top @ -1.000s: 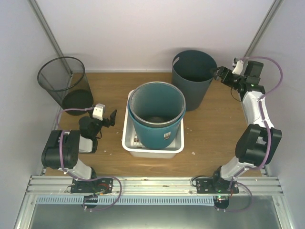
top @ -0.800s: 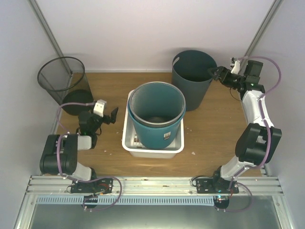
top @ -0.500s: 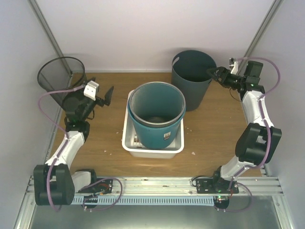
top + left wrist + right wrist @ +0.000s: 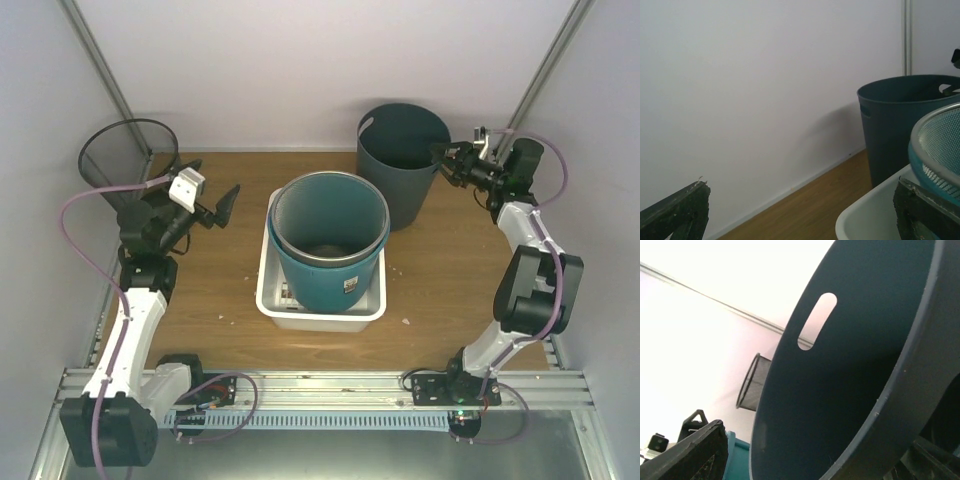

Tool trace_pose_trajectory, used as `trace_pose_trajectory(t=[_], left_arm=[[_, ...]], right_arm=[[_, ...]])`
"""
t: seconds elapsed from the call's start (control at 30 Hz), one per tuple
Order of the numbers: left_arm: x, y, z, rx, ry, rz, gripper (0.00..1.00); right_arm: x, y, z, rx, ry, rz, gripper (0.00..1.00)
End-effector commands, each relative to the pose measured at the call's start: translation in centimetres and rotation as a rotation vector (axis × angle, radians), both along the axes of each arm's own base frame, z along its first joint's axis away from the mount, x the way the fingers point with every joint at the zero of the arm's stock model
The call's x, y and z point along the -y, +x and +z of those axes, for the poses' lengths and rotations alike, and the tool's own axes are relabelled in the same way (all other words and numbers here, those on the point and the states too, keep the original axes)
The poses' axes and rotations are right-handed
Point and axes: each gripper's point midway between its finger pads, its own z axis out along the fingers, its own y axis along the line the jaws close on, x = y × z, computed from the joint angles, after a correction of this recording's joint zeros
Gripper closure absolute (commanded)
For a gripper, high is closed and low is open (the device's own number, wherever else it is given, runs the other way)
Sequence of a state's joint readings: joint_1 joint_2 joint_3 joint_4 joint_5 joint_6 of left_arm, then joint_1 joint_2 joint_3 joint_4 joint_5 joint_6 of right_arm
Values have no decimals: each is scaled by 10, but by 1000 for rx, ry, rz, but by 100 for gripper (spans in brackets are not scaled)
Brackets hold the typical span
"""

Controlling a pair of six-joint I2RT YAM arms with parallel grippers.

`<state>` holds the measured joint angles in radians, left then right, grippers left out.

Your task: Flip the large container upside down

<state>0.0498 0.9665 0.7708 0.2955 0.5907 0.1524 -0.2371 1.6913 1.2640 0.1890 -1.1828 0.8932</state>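
- Two arms bolted at the near edge of the desk (image 4: 450, 270), one tool on each.
- Back right on the desk: the large container (image 4: 400, 195), dark grey-blue. Stands upright, open mouth up, not yet turned over.
- Up at the right side of that mouth: the right tool (image 4: 443, 160). Spread apart, not pinching anything. Has one finger (image 4: 695, 452) inside the container and the other outside, one on each side of the rim (image 4: 890, 390). Touching the rim or not: cannot tell.
- On the far inside wall, in the right wrist view: a long hand slot (image 4: 816, 320).
- Over the left side of the desk: the left tool (image 4: 218, 207). Hangs in the air, spread as wide as can be, holds nothing, points toward the middle.
- In the middle: a teal bucket (image 4: 330, 265). Stands upright inside a white tub (image 4: 320, 315). Sits just in front of the large container and a bit to its left; touching or not, cannot tell.
- From the left wrist: a corner of the white tub close by, the large container farther back by the wall.
- Back left corner: a black wire basket (image 4: 130, 165). Stands upright, well apart from the large container.
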Motion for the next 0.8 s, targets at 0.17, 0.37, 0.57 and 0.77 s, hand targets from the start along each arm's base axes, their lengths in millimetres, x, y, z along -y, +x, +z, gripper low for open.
trace_pose_trajectory(t=[0.17, 0.37, 0.57, 0.77], left_arm=[[3, -18, 13, 44, 46, -16, 1], [2, -18, 8, 36, 52, -10, 1], [2, -19, 3, 27, 51, -7, 1], [1, -19, 2, 35, 64, 4, 1]], right_arm=[[-11, 15, 30, -49, 193, 25, 18], [-19, 32, 43, -84, 224, -8, 19], [-30, 45, 45, -112, 253, 4, 28], [-34, 53, 29, -164, 273, 10, 33]])
